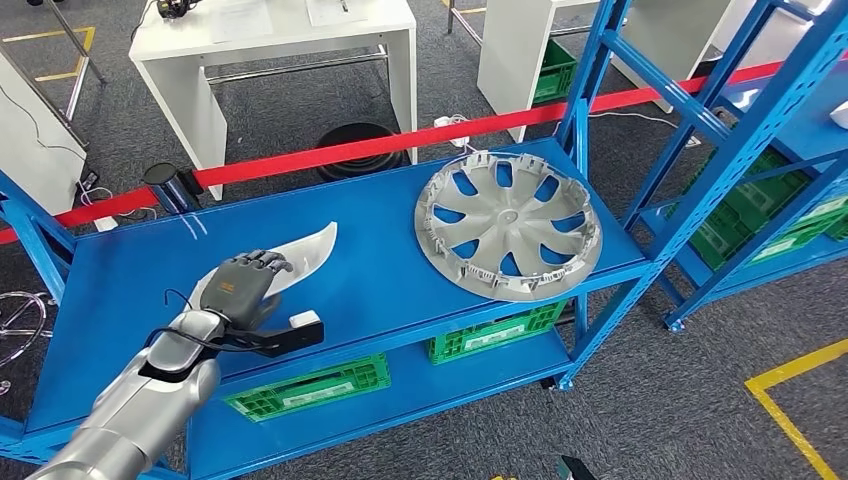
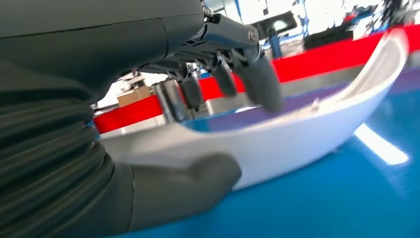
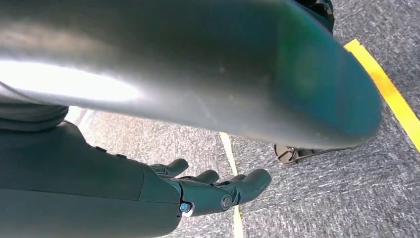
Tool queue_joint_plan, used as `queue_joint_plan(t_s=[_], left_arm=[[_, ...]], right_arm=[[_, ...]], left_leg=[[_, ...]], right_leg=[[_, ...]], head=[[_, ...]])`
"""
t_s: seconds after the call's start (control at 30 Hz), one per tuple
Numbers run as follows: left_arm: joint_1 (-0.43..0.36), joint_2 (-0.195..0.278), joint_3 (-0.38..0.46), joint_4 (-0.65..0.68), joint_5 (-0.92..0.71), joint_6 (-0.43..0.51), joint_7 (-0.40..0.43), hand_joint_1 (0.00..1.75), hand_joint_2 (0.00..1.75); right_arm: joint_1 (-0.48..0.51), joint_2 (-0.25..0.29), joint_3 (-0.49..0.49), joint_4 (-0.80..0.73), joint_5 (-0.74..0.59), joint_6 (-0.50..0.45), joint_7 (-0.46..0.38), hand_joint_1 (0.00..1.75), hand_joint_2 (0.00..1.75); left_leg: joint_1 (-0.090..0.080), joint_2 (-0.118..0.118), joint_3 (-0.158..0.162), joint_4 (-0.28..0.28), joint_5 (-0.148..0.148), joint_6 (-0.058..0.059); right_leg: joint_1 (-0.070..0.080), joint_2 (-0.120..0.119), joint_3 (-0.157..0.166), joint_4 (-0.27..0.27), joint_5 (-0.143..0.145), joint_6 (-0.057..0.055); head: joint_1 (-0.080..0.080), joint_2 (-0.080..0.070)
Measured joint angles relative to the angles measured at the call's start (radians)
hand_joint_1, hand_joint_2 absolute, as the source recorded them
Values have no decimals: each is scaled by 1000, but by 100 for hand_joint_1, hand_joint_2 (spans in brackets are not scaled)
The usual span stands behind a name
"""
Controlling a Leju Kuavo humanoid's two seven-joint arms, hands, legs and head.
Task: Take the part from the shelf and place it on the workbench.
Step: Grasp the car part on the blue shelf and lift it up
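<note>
Closing around the near end of the white curved part [image 2: 277,144] with the left hand [image 1: 243,287]: thumb [image 2: 188,181] under the near edge, fingers [image 2: 257,82] curled over the top, tips still just clear of it, so the grip is not firm yet. Part lying flat on the blue shelf [image 1: 370,280], its pointed tip stretching away beyond the fingers. Best to squeeze evenly across the narrow width, then lift straight up, keeping the long tip level so nothing drags. Further off, to the side of the hand, a silver wheel cover [image 1: 508,225] to steer clear of. Right hand [image 3: 218,191] hanging over the floor, fingers loosely apart, holding nothing.
</note>
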Motion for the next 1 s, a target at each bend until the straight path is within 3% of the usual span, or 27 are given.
queue_joint_plan(t_s=[0.3,1.0], left_arm=[[-34,0,0,70,-3,-10,0,175,175],[-48,17,0,90,3,-33,-26,175,175]], right_arm=[[0,0,0,0,1,0,6,0,0],[0,0,0,0,15,1,-6,0,0]], left_leg=[[0,0,0,0,0,0],[0,0,1,0,0,-1]], right_leg=[[0,0,1,0,0,0],[0,0,1,1,0,0]], head=[[0,0],[0,0]])
